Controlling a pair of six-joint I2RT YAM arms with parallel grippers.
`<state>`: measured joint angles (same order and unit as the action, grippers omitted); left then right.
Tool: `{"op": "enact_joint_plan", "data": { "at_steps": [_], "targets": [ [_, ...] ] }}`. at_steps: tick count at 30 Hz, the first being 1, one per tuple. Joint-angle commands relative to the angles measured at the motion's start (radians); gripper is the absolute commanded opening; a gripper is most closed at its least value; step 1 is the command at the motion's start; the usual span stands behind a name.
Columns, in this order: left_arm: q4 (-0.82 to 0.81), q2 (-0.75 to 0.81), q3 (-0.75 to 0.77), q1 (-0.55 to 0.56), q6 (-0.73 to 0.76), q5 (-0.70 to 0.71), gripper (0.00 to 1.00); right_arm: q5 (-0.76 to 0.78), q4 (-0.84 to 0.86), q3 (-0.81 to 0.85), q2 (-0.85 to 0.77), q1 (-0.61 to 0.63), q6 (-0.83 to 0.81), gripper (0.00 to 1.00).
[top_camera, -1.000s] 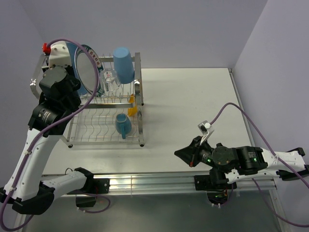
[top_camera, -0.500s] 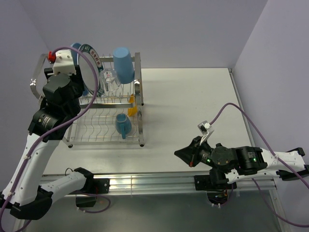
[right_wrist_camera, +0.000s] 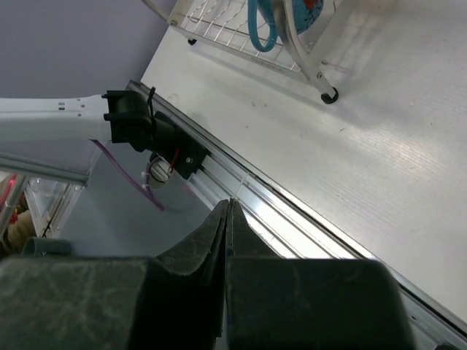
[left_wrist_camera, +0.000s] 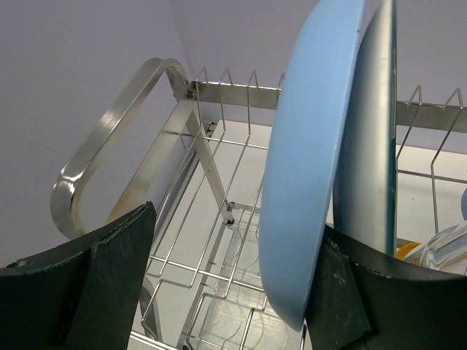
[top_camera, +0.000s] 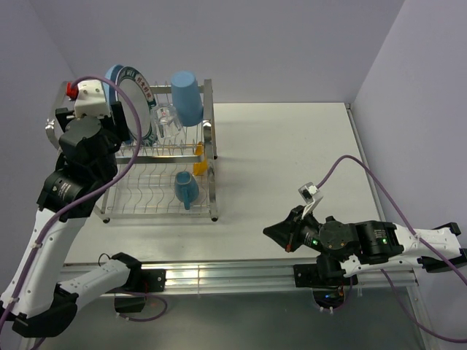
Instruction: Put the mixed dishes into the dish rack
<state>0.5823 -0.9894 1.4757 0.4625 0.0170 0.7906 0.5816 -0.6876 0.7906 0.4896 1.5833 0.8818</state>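
At the dish rack point(left_wrist_camera: 109, 138), left hand point(left_wrist_camera: 237, 240) spread wide around the blue plate point(left_wrist_camera: 306, 146), right hand point(right_wrist_camera: 228, 219) pressed together.

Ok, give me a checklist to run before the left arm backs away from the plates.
1. Left claw open: ok, its fingers stand apart on either side of the blue plate.
2. Blue plate on edge in the dish rack: ok.
3. Plate free of both fingers: cannot tell; its lower edge runs close by one finger.
4. White plate upright beside it: ok.
5. Right claw shut, away from the rack: ok.
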Motion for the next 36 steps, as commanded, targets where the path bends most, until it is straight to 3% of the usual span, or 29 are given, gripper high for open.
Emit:
{"op": "enact_joint_plan", "data": {
  "at_steps": [1, 13, 27, 36],
  "targets": [
    [0.013, 0.032, 0.005, 0.001, -0.052, 0.007, 0.79, 0.018, 0.033, -0.005, -0.011, -0.003, 0.019, 0.00],
    [0.126, 0.118, -0.011, 0.002, -0.155, -0.028, 0.81, 0.018, 0.031, 0.013, 0.010, -0.005, 0.009, 0.00],
    [0.171, 0.218, -0.094, 0.001, -0.256, -0.166, 0.81, 0.034, 0.033, -0.004, 0.033, -0.005, 0.020, 0.01],
    [0.194, 0.287, -0.089, 0.002, -0.340, -0.367, 0.81, 0.106, 0.036, -0.017, 0.075, -0.009, 0.025, 0.06]
  ]
}}
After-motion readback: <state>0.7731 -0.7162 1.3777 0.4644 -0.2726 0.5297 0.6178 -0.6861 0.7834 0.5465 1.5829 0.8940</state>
